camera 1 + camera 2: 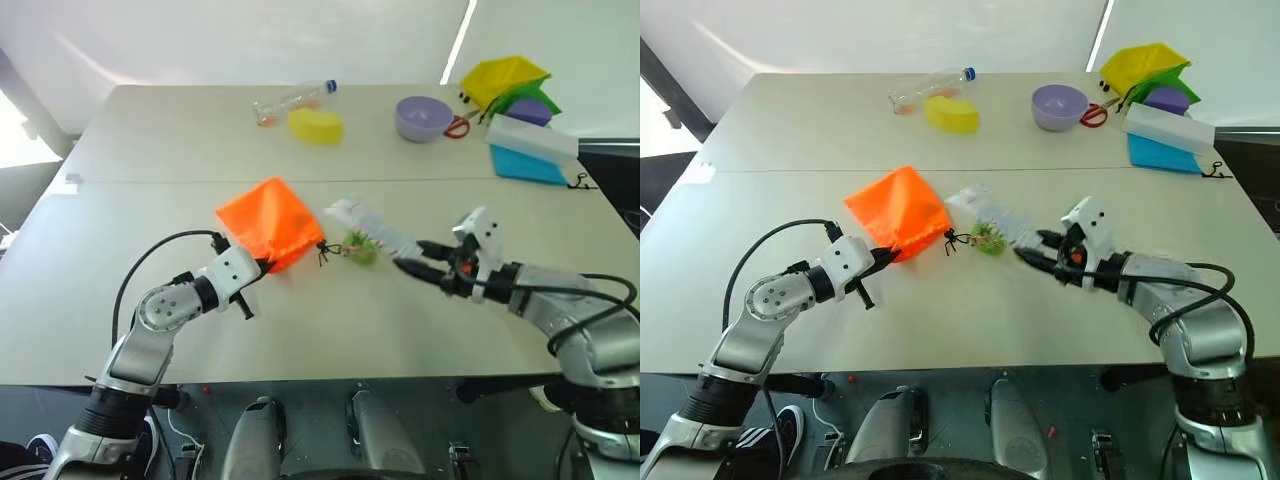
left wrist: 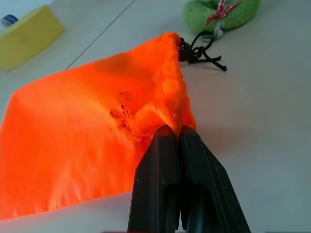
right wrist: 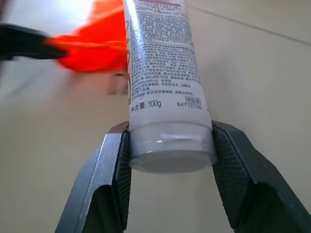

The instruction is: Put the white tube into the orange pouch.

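The orange pouch (image 1: 266,220) lies flat on the table's middle, its gathered mouth facing right, with a black cord and a green plush ring beside it. My left gripper (image 1: 262,266) is shut on the pouch's rim near the mouth; in the left wrist view the fingers (image 2: 194,160) pinch a fold of orange fabric (image 2: 87,131). My right gripper (image 1: 408,256) is shut on the cap end of the white tube (image 1: 365,222). The tube (image 3: 163,73) is lifted off the table, its crimped end pointing toward the pouch. It hovers over and just behind the plush ring.
At the far side lie a clear bottle (image 1: 292,100), a yellow sponge (image 1: 316,125), a purple bowl (image 1: 423,117) and red scissors (image 1: 458,126). A yellow folded bag (image 1: 503,78) and a white box on a blue one (image 1: 532,140) sit at the far right.
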Motion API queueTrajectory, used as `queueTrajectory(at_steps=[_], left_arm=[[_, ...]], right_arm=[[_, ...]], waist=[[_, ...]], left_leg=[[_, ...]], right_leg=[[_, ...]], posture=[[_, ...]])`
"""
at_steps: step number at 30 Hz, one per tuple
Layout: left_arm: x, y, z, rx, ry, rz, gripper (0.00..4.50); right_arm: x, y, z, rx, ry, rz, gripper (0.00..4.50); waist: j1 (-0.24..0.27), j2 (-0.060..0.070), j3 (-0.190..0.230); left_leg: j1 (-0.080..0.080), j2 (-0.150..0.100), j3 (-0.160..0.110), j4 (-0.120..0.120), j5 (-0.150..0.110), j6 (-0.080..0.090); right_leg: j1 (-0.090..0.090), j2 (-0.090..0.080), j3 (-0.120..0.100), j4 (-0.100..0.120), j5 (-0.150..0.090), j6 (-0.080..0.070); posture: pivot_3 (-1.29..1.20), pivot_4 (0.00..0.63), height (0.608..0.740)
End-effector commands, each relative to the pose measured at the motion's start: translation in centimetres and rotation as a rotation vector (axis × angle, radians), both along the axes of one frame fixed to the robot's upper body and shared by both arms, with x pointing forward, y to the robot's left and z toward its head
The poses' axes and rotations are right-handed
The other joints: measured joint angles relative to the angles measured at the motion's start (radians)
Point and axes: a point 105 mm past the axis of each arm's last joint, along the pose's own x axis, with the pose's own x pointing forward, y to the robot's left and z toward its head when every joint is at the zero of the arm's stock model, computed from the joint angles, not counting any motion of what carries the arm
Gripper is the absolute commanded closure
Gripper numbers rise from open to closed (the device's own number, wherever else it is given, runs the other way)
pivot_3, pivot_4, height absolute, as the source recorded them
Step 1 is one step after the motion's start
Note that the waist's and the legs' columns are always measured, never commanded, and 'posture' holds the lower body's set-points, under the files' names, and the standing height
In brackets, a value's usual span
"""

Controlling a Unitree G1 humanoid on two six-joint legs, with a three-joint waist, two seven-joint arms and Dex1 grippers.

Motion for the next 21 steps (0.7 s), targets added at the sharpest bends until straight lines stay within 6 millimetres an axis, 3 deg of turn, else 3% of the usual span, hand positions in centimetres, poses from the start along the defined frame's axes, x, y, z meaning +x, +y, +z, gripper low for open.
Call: queueTrajectory(at_steps=[1,7,15,21], left_arm=[[0.2,-0.2,1.7,-0.025,-0.044,-0.005,4.50],[0.2,0.0,2.0,-0.014,-0.041,-0.009,4.50],[-0.2,-0.3,2.3,-0.006,-0.039,-0.034,4.50],[-0.2,-0.8,2.4,-0.019,-0.037,-0.036,4.50]], right_arm=[[-3.1,1.9,-0.9,-0.083,0.015,0.158,2.70],[-2.0,4.0,-4.0,-0.128,-0.022,0.133,2.70],[1.5,6.0,-3.3,-0.061,-0.127,0.022,2.70],[2.5,6.6,-3.5,-0.075,-0.151,0.008,2.70]], waist=[[0.000,0.000,0.000],[-0.004,0.000,0.000],[0.001,-0.001,0.000],[0.003,-0.001,0.000]], left_leg=[[0.000,0.000,0.000,0.000,0.000,0.000],[0.000,0.000,-0.001,0.001,0.000,0.000],[-0.001,0.000,-0.001,-0.004,0.000,0.000],[-0.001,-0.001,0.001,-0.008,0.000,0.000]], right_leg=[[0.000,0.000,0.000,0.000,0.000,0.000],[0.000,-0.001,0.000,-0.002,0.001,-0.002],[-0.001,-0.002,0.000,-0.007,0.001,-0.002],[-0.001,-0.001,-0.001,-0.010,0.001,-0.001]], posture=[[0.00,0.150,0.740],[0.00,0.150,0.740],[0.00,0.150,0.740],[0.00,0.150,0.740]])
